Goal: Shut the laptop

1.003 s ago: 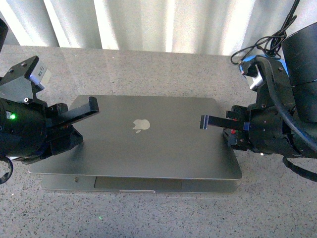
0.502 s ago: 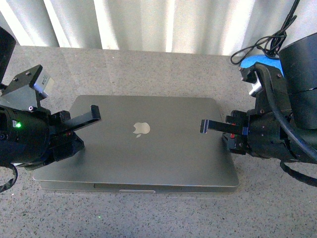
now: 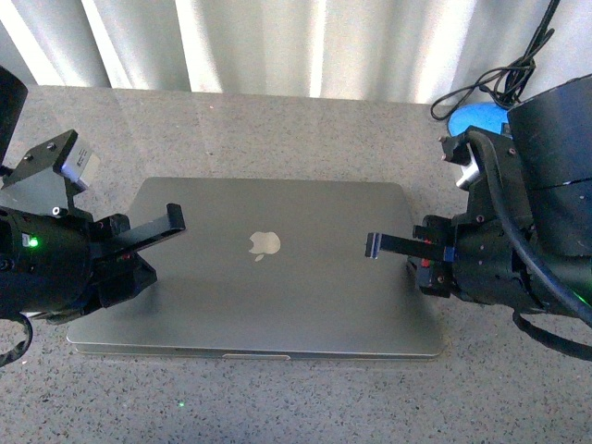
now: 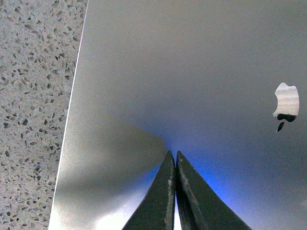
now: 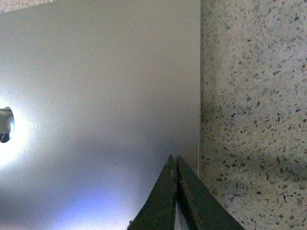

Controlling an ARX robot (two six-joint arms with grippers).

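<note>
One laptop, two grippers (cables unclear)

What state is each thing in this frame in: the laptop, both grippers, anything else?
laptop: closed, lid flat on its base, logo up.
left gripper: shut, empty, over the lid's left side.
right gripper: shut, empty, over the lid's right side.
black cable: loosely looped, lying beyond the right arm.

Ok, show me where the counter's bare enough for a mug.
Widest bare patch: the counter between the laptop and the curtain. A narrower strip runs along the laptop's near edge. Crowded: the left gripper and right gripper flank the laptop, and cables with a blue object fill the far right corner.
</note>
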